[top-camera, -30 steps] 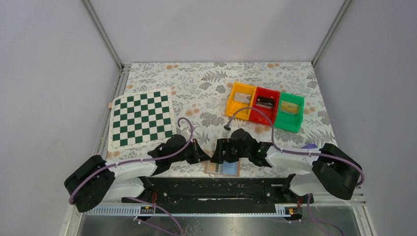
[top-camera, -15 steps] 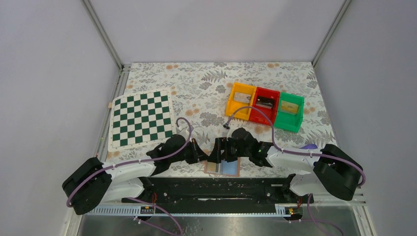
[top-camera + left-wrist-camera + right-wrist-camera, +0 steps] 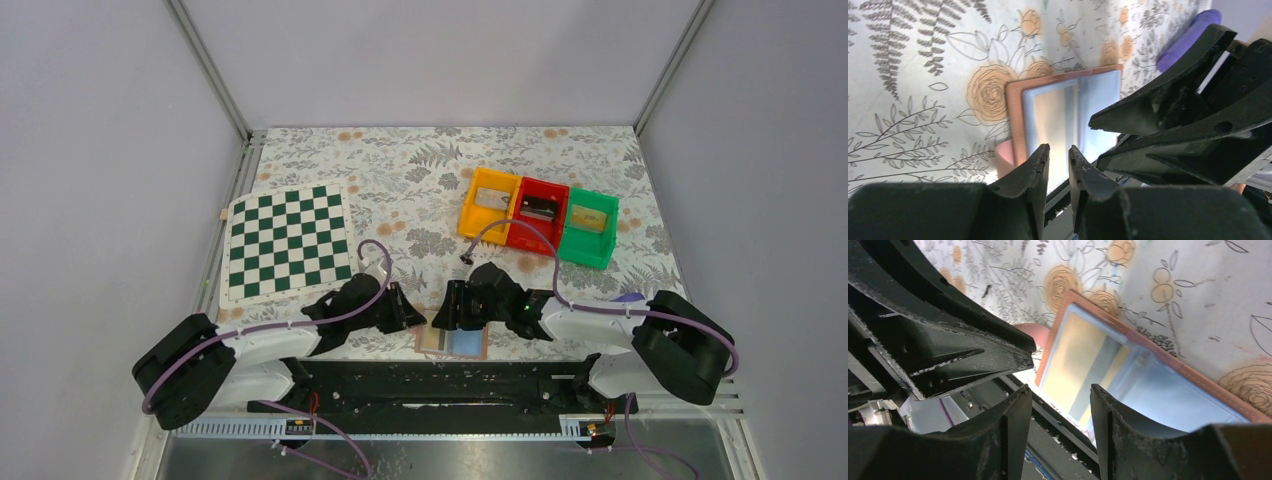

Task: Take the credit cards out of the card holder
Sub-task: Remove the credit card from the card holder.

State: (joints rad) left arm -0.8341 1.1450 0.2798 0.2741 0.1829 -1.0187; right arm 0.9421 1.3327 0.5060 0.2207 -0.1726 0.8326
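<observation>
Top external showed the card holder (image 3: 452, 341) lying opened flat on the floral table (image 3: 420, 190). Its long axis ran crosswise, from just under the left gripper (image 3: 413, 318) to just under the right gripper (image 3: 450, 312), and its fold pointed away from the arm bases.

Left wrist showed that gripper's fingers (image 3: 1035, 170) slightly parted on nothing, the holder just beyond their tips.

Right wrist showed the right gripper's fingers (image 3: 1015, 410) apart and empty, with a yellowish card (image 3: 1073, 360) in the holder's pocket beyond them.
</observation>
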